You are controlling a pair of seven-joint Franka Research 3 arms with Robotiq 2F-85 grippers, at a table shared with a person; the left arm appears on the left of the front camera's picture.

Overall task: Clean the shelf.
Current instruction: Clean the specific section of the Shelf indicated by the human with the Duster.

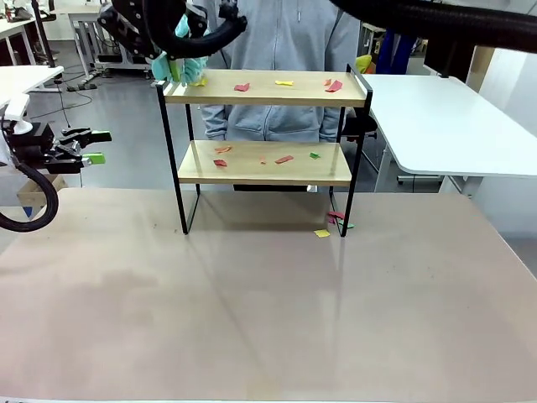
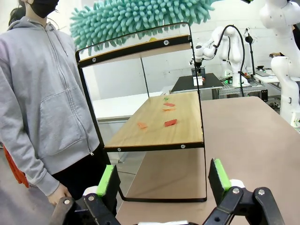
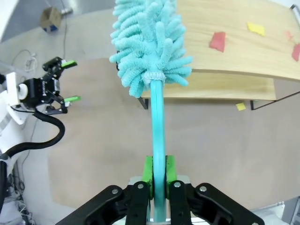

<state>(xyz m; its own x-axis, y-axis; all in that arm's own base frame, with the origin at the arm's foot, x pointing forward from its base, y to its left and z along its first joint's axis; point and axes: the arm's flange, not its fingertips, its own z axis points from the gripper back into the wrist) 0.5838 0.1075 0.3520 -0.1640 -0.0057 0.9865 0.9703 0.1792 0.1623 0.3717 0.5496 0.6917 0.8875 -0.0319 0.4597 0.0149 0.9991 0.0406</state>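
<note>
The shelf stands at the far middle of the table, two wooden boards in a black frame. Red, yellow and green paper scraps lie on both boards. A teal fluffy duster rests over the left end of the top board. My right gripper is shut on the duster's handle. My left gripper hangs open at the table's left edge, apart from the shelf. In the left wrist view, the left gripper faces the shelf's side, with the duster head above.
A person in a grey hoodie stands right behind the shelf. A yellow scrap and some red and green ones lie on the table by the shelf's right foot. The near table surface is bare. White tables stand to the right.
</note>
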